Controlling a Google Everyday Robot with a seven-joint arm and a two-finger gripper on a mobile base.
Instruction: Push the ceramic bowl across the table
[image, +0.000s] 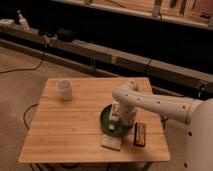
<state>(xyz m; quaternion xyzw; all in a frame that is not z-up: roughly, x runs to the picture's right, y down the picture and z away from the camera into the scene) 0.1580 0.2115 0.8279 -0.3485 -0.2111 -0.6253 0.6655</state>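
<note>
The claw (114, 125) hangs low over the bowl (108, 119), pointing down into it; it is closed, but whether it is gripping anything cannot be told. It looks to be touching the bowl's inside, a little toward the bowl's 5 o'clock side. The white arm (150, 102) runs from the claw up to a bent joint over the table's far right part, then stretches away toward 3 o'clock, where the robot's large pale body fills the lower right corner.

The bowl is a shallow dark-green dish. It sits on the table (65, 130) right of centre and toward the near edge, with the claw and wrist covering its right half.

Just at the bowl's 6 o'clock, close to the table's near edge, lies a small pale flat packet (112, 141). At the bowl's 4 o'clock, just beside it, lies a dark rectangular object (140, 134), its long side running front to back.

Well apart, at the bowl's 10 o'clock near the far left corner, stands a small white cup (65, 89), upright.

The table is light wood with plank seams running left to right. Behind it is a dark low shelf and a cable (22, 69) trailing across the floor at 10 o'clock.
</note>
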